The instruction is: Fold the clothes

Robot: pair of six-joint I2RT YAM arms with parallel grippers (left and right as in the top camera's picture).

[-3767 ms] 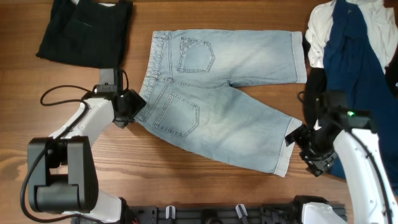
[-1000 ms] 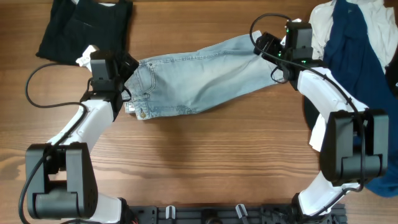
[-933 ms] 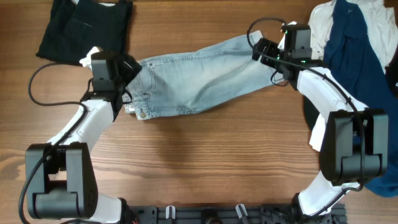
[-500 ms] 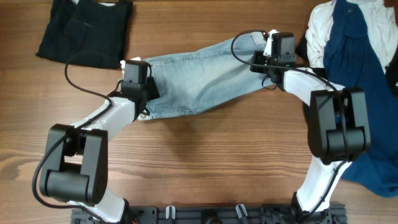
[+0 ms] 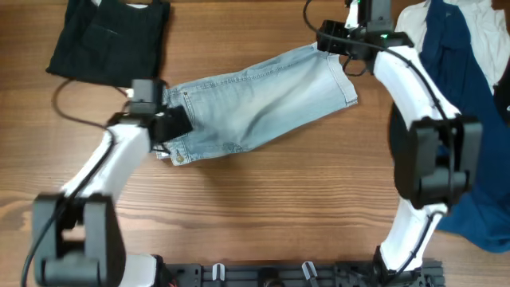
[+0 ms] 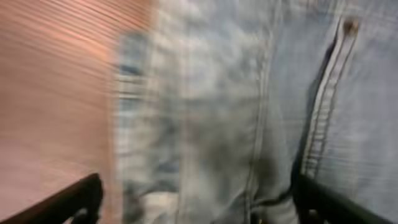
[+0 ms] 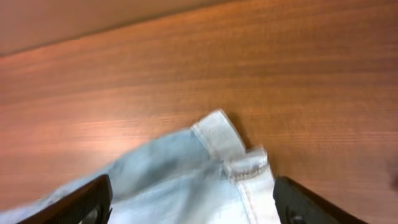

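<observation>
- Spreading wide over blurred denim in its wrist view, the left gripper (image 5: 174, 124) sits at the waistband (image 5: 177, 148), toward the table's left edge; it holds nothing.
- The shorts (image 5: 255, 100) lie folded in half lengthwise, slanting across the middle of the table (image 5: 263, 207), waistband near-left, cuff (image 5: 344, 80) far-right.
- The right gripper (image 5: 329, 40) is at the cuff's far corner, fingers (image 7: 93, 194) wide apart and gripping nothing; the corner lies flat on the wood between them.
- A black garment (image 5: 107, 36) rests folded at the far-left corner.
- A navy garment (image 5: 462, 88) drapes along the right edge, with white cloth (image 5: 410, 40) beside it.
</observation>
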